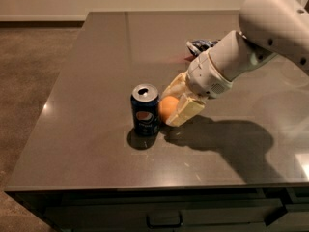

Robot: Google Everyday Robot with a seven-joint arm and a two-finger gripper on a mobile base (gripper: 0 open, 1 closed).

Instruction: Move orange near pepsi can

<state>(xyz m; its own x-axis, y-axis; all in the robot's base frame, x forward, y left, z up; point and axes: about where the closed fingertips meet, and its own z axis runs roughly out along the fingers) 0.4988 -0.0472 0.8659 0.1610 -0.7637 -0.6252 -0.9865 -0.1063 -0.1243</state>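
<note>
The pepsi can [145, 110] stands upright on the dark grey table [87, 91], dark blue with a silver top and its logo facing me. The orange [167, 108] is right beside the can on its right, almost touching it, low over the table. My gripper [175, 106] reaches in from the upper right on a white arm, and its cream fingers [189, 110] are opening around the orange, one behind it and one in front.
A blue-and-white snack bag [200, 45] lies behind the arm, partly hidden by it. The table's left edge drops to a brown carpet floor [29, 71]. Drawer fronts with a handle [164, 221] run along the near edge.
</note>
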